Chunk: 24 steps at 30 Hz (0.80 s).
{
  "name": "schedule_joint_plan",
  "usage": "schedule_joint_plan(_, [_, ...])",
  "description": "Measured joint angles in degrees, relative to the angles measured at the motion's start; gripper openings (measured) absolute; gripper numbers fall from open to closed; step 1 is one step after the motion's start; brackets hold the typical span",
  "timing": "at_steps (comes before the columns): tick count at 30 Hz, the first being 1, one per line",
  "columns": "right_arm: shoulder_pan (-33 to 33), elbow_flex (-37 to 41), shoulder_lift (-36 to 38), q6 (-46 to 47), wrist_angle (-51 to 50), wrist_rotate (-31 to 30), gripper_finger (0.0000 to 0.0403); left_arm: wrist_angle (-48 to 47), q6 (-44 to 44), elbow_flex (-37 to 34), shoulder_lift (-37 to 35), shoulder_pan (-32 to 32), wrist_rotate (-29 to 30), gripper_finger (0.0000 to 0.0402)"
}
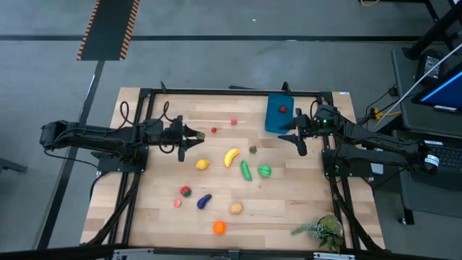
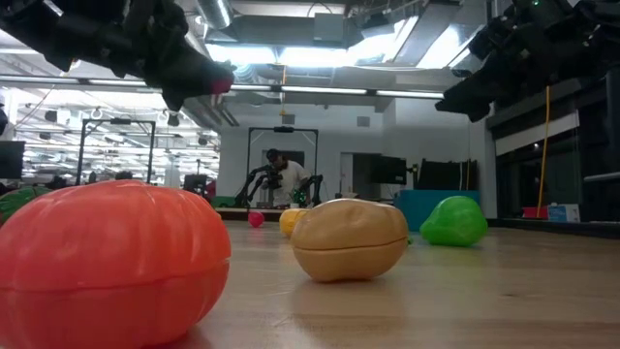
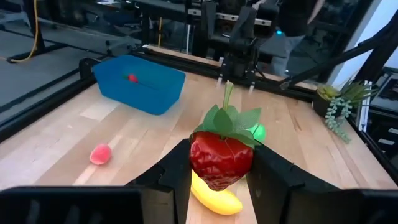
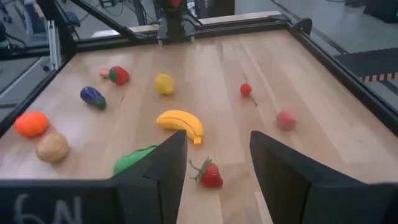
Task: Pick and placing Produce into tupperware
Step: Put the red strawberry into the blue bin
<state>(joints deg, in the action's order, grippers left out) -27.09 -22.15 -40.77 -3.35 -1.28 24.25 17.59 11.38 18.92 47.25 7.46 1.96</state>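
Note:
My left gripper (image 1: 192, 135) hovers over the table's left half, shut on a red toy strawberry (image 3: 221, 160) with green leaves and a stem. My right gripper (image 1: 299, 136) is open beside the near edge of the blue tupperware (image 1: 279, 113), touching nothing. One small red piece (image 1: 284, 110) lies inside the tupperware. On the wood lie a yellow banana (image 1: 231, 157), a cucumber (image 1: 245, 170), a round green piece (image 1: 264, 171), a lemon (image 1: 203, 165), a purple eggplant (image 1: 204, 201), an orange piece (image 1: 219, 227) and a tan potato (image 1: 236, 208). My left gripper pinches the strawberry's red body (image 3: 205, 163) between its two fingers (image 3: 273, 180), one on each side. The fingers reach about level from the table's left. The strawberry is lifted clear of the table, upright, with its leaves and stem above the fingers.
A second small strawberry (image 4: 210, 175) lies on the table below my right gripper. A pink piece (image 1: 214, 131), a small red cherry (image 1: 234, 121) and a red-green piece (image 1: 185, 191) lie on the wood. A leafy sprig (image 1: 321, 230) sits at the near right corner. A black frame rims the table.

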Motion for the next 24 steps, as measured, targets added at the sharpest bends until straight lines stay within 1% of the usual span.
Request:
schedule_joint_plan(3, [0.00, 0.00, 0.00, 1.65, 0.54, 0.00, 0.0179, 1.07, 0.02, -0.02, 1.17, 0.00, 0.02, 0.0118])
schedule_joint_plan(7, [0.02, 0.00, -0.98, 2.23, 2.36, 0.57, 0.0179, 6.20, -1.63, 0.00, 4.57, 0.01, -0.78, 0.0118])
schedule_joint_plan(9, [0.02, 0.00, -2.24, 2.27, 4.78, 2.19, 0.0179, 8.52, -2.50, -0.02, 6.85, 0.14, -1.82, 0.0118])
schedule_joint_plan(12, [0.03, 0.00, -4.59, 4.78, 9.51, 4.37, 0.0179, 11.52, -2.77, -0.02, 10.27, 0.23, -2.12, 0.0118])
schedule_joint_plan(16, [0.05, 0.00, -8.29, 7.33, 14.03, 4.87, 0.0179, 15.50, -3.24, -0.02, 14.06, 0.28, -2.14, 0.0118])
schedule_joint_plan(19, [0.45, 0.00, -11.08, 5.84, 16.43, 4.87, 0.0179, 18.78, -4.85, -0.02, 16.61, 0.28, -2.59, 0.0118])
schedule_joint_plan(21, [1.06, 0.00, -12.66, 2.99, 18.99, 4.87, 0.0179, 20.76, -4.95, 0.00, 18.05, 0.26, -2.97, 0.0118])
schedule_joint_plan(24, [2.29, 0.00, -14.77, -0.64, 23.50, 4.90, 0.0179, 21.07, -4.98, 1.51, 20.29, 0.28, -2.99, 0.0118])
